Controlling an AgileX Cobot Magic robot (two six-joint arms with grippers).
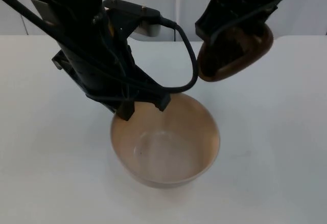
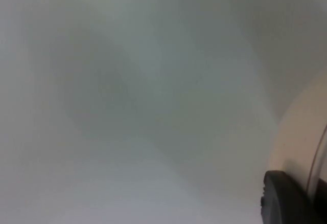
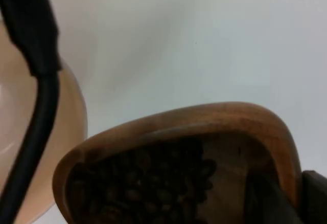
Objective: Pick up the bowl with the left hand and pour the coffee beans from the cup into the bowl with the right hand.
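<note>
Left gripper [image 1: 144, 107] has its jaws clamped on the far-left rim of the bowl [image 1: 166, 142], mid-worktop [image 1: 46, 147], toward the near edge. Right gripper [image 1: 232, 50] has its jaws closed on the wooden cup [image 1: 240, 55], tilted, holding coffee beans [image 3: 148, 183], just beyond the bowl's far-right rim, apart from it. Bare worktop all around.

Top view overhead, wrist views close, sharing bowl [image 1: 166, 142]
</note>
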